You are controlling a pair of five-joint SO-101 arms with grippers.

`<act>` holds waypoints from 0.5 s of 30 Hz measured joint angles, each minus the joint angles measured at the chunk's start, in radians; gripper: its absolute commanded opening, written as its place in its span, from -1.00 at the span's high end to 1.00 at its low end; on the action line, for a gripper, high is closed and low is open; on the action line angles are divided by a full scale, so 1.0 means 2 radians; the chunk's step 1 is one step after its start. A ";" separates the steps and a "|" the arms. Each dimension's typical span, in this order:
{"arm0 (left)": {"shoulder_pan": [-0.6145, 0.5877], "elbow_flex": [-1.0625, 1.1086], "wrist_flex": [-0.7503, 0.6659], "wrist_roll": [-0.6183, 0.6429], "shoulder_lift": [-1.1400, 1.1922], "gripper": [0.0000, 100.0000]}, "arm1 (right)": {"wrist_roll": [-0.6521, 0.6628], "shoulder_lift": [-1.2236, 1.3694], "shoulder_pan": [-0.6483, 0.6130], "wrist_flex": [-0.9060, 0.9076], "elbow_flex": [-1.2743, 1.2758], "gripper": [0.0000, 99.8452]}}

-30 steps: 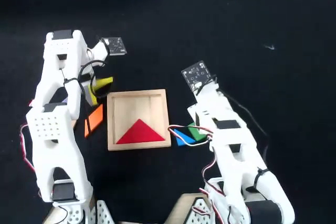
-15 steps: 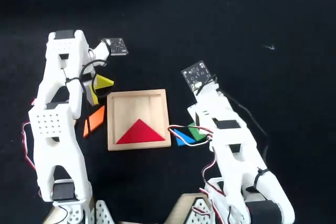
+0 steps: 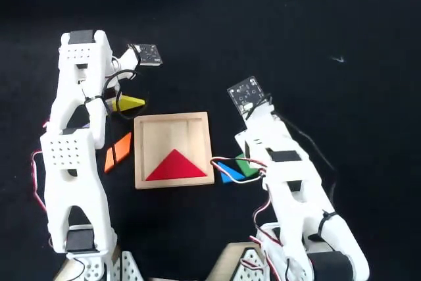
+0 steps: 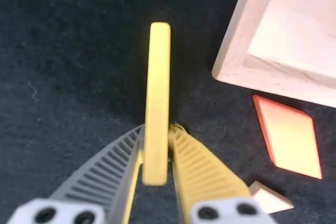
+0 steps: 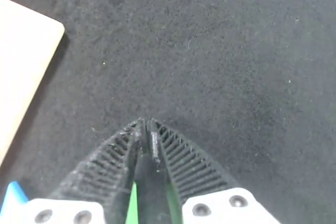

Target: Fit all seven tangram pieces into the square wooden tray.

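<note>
1. The left jaws are closed on the yellow piece [image 4: 158,103], gripping its lower part from both flat sides; the piece stands on edge and sticks out well past the tips.
2. Seen from above, this yellow piece sits just off the far left corner of the wooden tray [image 3: 140,153], close to the rim but outside it; whether it touches the black table [image 3: 329,97] cannot be told.
3. The tray lies flat between the two arms; the red triangle [image 3: 175,166] lies inside it against the near wall, with its point toward the middle.
4. The orange parallelogram [image 3: 118,151] lies flat on the table just beside the tray's left wall; a pale piece [image 4: 270,198] shows a corner near it in the left wrist view.
5. The blue piece [image 3: 228,173] and green piece [image 3: 247,164] lie side by side just off the tray's near right corner, partly under the right arm.
6. The right jaws are pressed together at the tips with nothing between them, low over bare table beside the tray.
</note>
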 measured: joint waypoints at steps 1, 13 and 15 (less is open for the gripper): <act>0.000 0.000 0.001 0.000 0.000 0.94 | 0.000 0.000 0.000 0.000 0.000 0.97; 0.009 0.016 0.031 0.155 -0.131 0.94 | 0.000 0.000 0.000 0.000 0.000 0.97; 0.014 0.036 0.031 0.199 -0.177 0.94 | 0.000 0.000 0.000 0.000 0.000 0.97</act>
